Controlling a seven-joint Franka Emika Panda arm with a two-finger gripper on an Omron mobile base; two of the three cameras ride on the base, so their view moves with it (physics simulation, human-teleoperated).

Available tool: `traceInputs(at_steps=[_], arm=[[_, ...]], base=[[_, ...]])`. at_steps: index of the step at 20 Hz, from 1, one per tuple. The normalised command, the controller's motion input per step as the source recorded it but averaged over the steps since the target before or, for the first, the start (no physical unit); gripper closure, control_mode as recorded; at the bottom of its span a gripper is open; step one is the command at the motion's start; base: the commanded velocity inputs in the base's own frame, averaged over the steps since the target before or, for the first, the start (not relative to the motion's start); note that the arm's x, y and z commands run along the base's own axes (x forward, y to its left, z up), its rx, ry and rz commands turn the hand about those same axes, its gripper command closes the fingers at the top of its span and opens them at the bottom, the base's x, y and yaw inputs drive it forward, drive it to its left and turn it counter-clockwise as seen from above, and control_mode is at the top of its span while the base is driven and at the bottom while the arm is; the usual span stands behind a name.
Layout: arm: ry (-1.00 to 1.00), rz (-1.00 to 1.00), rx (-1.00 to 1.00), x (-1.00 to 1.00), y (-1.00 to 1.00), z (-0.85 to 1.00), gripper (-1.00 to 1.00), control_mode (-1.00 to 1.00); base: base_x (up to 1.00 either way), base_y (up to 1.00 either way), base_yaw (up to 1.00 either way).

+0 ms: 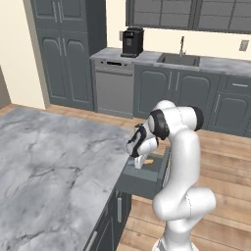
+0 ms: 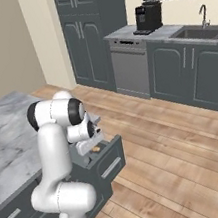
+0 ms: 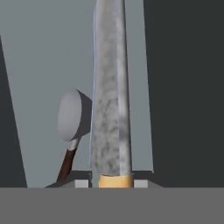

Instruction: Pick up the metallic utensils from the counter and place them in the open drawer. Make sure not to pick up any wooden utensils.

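At the end of the marble counter (image 1: 49, 166), the open drawer (image 1: 142, 177) stands pulled out from the dark grey base, toward the wooden floor (image 2: 192, 167). The white arm bends down over it, and the gripper (image 1: 139, 162) hangs just above the inside of the drawer.

In the hand view, the knife (image 3: 109, 109) stretches away from the camera, with its long grey-blue blade pointing forward over the drawer floor. The jaws are clamped on its short orange handle, one finger tip (image 3: 82, 183) on each side of it. Beside the blade, the round grey-headed utensil (image 3: 70, 127) lies already on the drawer floor, its thin dark handle pointing back toward the gripper. So I judge one metallic piece is stored and the second is about to be put down.

The knife looks stiff, thin and light, and its smooth blade is probably slippery. The handle is the right place to hold it, because it is thicker and less slick. Since the blade reaches far ahead of the grip, it may swing or tilt if the hold is weak.
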Motion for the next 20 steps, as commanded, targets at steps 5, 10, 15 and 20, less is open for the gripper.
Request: traceInputs(at_steps=[5, 10, 15, 20], arm=[[-0.17, 0.00, 0.00, -0.04, 0.00, -0.05, -1.00, -1.00], [-0.08, 0.00, 0.00, 0.00, 0.00, 0.00, -1.00, -1.00], [0.00, 0.00, 0.00, -0.02, -0.01, 0.01, -1.00, -1.00], [0.00, 0.00, 0.04, 0.00, -0.06, 0.48, -1.00, -1.00]], base=[[0.00, 0.00, 0.00], [0.00, 0.00, 0.00], [0.00, 0.00, 0.00], [0.00, 0.00, 0.00]])
